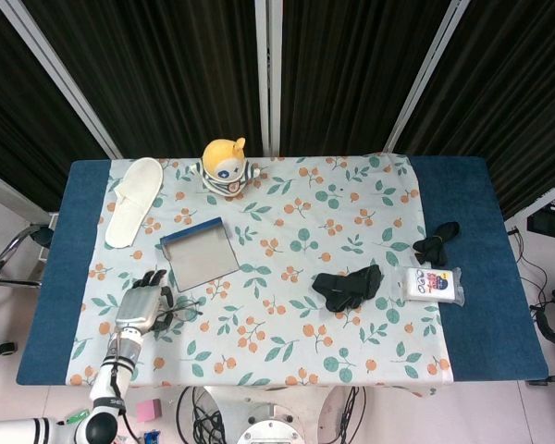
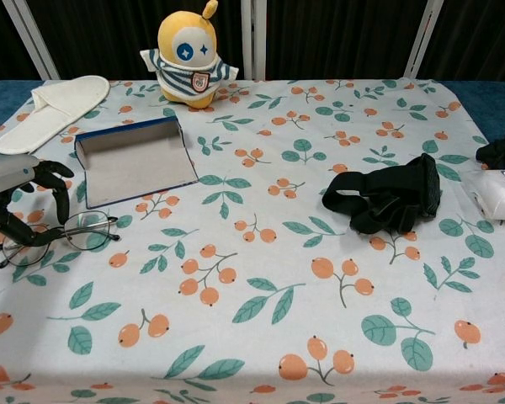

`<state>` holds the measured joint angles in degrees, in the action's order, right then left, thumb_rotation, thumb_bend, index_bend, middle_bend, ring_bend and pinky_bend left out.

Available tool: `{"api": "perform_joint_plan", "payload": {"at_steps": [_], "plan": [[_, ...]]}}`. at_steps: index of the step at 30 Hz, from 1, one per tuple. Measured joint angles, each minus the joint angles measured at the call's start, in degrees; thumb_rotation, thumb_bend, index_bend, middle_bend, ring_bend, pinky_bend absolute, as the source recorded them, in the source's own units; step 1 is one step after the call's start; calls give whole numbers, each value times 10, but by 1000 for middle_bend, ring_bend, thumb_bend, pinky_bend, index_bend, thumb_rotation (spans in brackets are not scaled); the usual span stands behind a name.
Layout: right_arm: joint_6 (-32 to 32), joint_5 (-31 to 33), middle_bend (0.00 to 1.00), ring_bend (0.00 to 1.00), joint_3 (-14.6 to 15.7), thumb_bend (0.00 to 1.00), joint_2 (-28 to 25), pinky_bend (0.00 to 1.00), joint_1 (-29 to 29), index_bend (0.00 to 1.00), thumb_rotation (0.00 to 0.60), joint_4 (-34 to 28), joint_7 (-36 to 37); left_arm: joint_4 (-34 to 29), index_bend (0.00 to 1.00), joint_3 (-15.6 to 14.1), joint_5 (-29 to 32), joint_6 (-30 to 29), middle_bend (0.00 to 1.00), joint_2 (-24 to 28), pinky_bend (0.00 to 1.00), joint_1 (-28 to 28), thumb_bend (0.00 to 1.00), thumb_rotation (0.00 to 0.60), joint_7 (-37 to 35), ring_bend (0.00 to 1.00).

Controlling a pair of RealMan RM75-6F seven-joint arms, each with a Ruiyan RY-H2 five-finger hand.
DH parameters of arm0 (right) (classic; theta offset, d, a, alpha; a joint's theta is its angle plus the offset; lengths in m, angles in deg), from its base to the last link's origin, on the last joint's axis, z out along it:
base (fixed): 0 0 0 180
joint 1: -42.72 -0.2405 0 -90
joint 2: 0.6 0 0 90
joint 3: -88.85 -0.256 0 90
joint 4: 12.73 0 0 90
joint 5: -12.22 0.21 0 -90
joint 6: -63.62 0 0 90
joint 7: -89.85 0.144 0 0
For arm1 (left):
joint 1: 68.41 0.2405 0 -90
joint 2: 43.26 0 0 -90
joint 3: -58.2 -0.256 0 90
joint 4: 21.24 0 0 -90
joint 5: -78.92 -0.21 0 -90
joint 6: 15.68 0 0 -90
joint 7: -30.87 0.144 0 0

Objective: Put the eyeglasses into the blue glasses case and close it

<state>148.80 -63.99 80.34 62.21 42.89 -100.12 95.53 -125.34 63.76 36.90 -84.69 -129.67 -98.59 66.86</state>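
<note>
Floral tablecloth (image 2: 261,252) carries slipper (image 2: 50,109), toy (image 2: 188,55), black gloves (image 2: 387,198).

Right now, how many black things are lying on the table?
2: a black bundle of fabric right of centre on the floral cloth, and a smaller black bundle further right at the cloth's edge. More may lie hidden from both views.

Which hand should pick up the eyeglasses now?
Left. The left hand is already over the eyeglasses, fingers spread around the frame, beside the open blue glasses case. The right hand shows in neither view.
</note>
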Motion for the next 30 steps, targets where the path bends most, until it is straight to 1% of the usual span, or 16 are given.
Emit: {"api": "perform_joint_plan", "payload": {"at_steps": [13,22,26,30], "plan": [[-8,6,0,0,-1,235,2,0,-2,0,600,5,1,11,577,0,1,-15,58,-12,148,1,436,600,-9,18],[-7,4,0,0,-1,234,0,0,-2,0,600,4,2,7,597,5,3,-21,63,-11,148,0,461,600,-12,18],[-4,2,0,0,-1,235,0,0,-2,0,600,4,3,-3,604,7,-16,-34,64,-7,148,0,463,600,-10,16],[-2,0,0,0,-1,235,2,0,-2,0,600,6,4,1,617,3,-62,-60,48,-15,149,-3,461,600,8,14]]}}
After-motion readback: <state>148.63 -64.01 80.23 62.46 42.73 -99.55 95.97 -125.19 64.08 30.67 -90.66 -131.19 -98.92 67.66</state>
